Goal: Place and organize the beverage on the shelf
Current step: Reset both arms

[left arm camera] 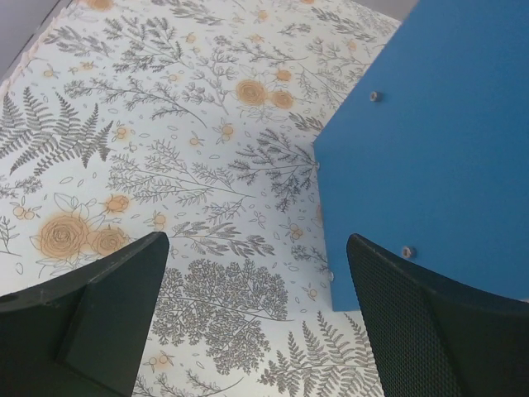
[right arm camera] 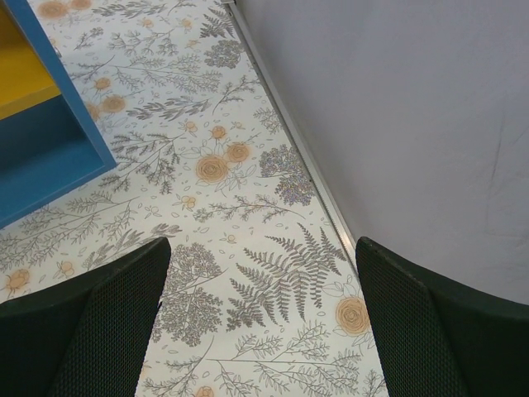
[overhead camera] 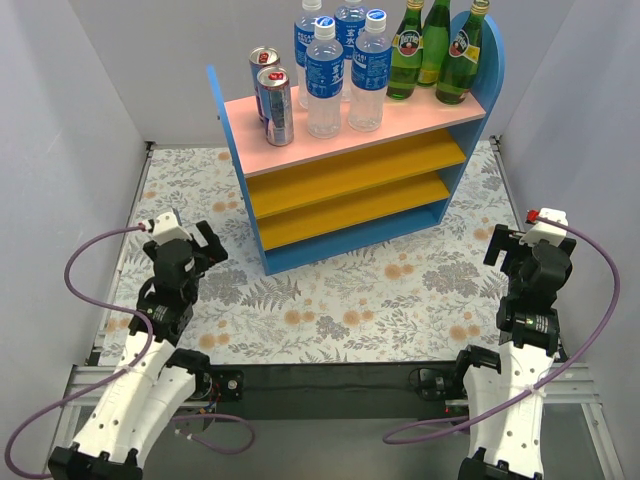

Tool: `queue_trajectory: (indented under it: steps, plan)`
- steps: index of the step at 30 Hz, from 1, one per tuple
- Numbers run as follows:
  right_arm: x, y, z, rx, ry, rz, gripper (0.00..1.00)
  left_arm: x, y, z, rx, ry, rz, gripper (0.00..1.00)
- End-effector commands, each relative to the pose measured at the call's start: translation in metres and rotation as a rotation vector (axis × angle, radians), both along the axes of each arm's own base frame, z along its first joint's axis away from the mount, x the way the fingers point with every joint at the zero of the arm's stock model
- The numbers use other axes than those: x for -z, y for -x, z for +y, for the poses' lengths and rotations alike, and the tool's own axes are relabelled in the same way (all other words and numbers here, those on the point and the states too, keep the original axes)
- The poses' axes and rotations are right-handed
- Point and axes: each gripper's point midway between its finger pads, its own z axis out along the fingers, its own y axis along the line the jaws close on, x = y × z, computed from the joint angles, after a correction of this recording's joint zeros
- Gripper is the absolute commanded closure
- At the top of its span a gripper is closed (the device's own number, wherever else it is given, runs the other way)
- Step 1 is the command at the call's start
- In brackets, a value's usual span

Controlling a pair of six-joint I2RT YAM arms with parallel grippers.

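Drinks (overhead camera: pixel 324 75) atop shelf (overhead camera: pixel 400 122), well clr of fingers (left arm camera: pixel 99 327).

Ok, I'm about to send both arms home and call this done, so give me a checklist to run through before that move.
1. Left gripper open, nothing between its fingers: ok.
2. Right gripper open, nothing held: ok.
3. Two cans upright on the pink top board: ok.
4. Four clear bottles upright on that board, beside the cans: ok.
5. Three green bottles upright at its right end: ok.
6. Left gripper apart from the blue side panel: ok.
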Motion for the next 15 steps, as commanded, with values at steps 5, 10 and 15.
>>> queue_trajectory:
  steps: [5, 10, 15]
  plan:
    - [-0.009, -0.008, -0.004, 0.008, 0.008, -0.045, 0.02, -0.008, -0.022, 0.018, -0.047, 0.086, -0.021, 0.11]
    - [-0.007, -0.008, -0.008, 0.022, 0.025, -0.033, 0.02, -0.012, -0.017, 0.012, 0.001, 0.090, -0.056, 0.11]
    - [-0.008, -0.012, -0.004, -0.016, 0.048, -0.037, 0.02, -0.012, -0.008, 0.009, 0.027, 0.085, -0.067, 0.11]
